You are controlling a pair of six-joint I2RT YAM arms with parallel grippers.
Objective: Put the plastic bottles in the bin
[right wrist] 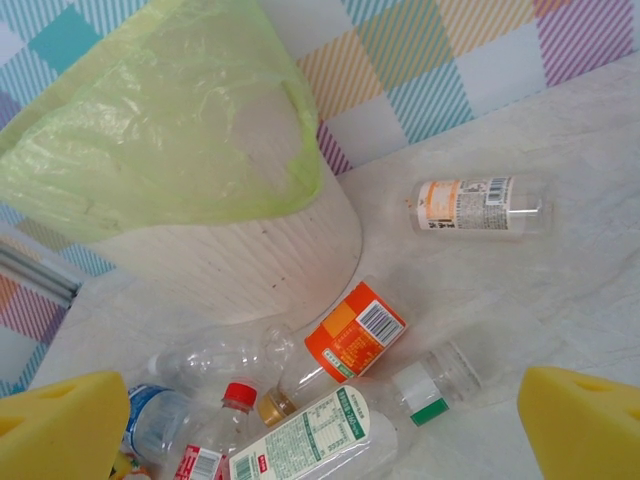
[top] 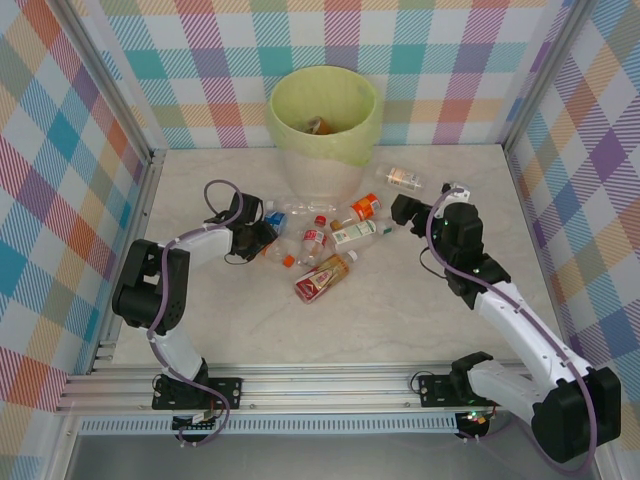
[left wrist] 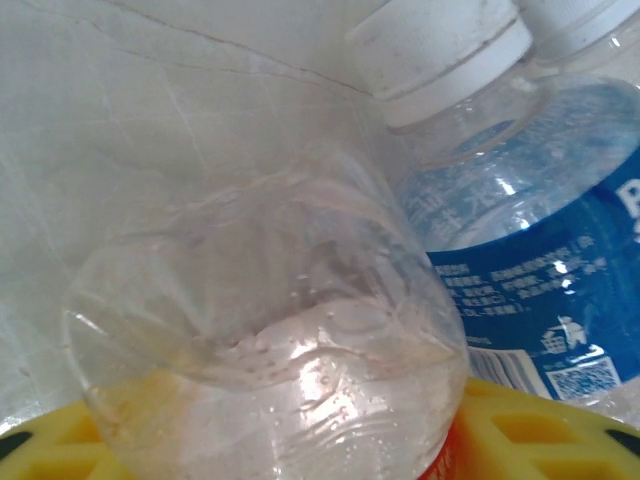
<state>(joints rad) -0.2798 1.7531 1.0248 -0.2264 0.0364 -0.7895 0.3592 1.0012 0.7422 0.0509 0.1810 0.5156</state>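
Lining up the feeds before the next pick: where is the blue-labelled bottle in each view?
Top external: blue-labelled bottle left of centre, below-left of the bin.
Left wrist: right side, behind the clear bottle in the left hand.
Right wrist: bottom left corner.
Shared landmark: the bin, beyond the bottle in the right wrist view too.

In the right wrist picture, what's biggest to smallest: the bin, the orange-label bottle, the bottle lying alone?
1. bin, by far.
2. orange-label bottle.
3. lone bottle, though it lies farther from the camera, so those two bottles may really be alike.
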